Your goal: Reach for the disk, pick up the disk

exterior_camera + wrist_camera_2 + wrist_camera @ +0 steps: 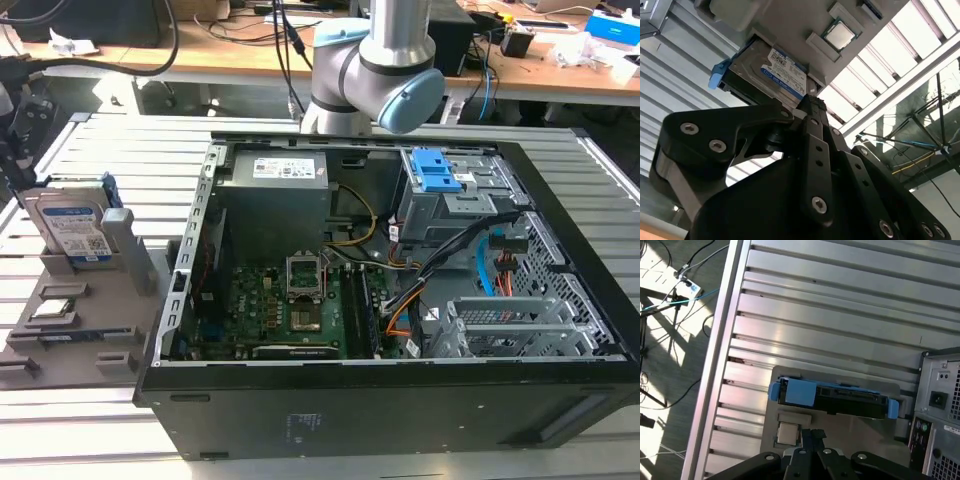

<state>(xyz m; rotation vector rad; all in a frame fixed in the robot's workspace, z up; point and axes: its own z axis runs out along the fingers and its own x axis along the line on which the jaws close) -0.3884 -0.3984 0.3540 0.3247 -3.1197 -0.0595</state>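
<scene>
Aluminium slatted tabletop [130, 150], ribbed and sun-streaked, carrying all items listed. Room behind: wooden workbenches [250, 40] littered with cables and boxes; grey floor [670, 340] with loose leads beside the tabletop's edge. Black desktop computer case [400, 420], lying on its side with the panel off, motherboard and drive cage exposed, at the exterior view's right. Robot arm [375, 70], silver and pale blue, rising behind the case. Grey parts holder [120, 300], flat on the tabletop at the exterior view's left, just beside the case. Disk [75, 225], silver with a blue-and-white label and blue frame, standing on edge in a slot of the holder, not yet lifted. Tool [810, 100], black linkage fingers drawn narrow with tips together and nothing between them, poised close above the disk and apart from it; reach judged nearly complete, grasp and pick-up outstanding. Square silver processor chip [841, 34], seated in a holder recess near the disk.
</scene>
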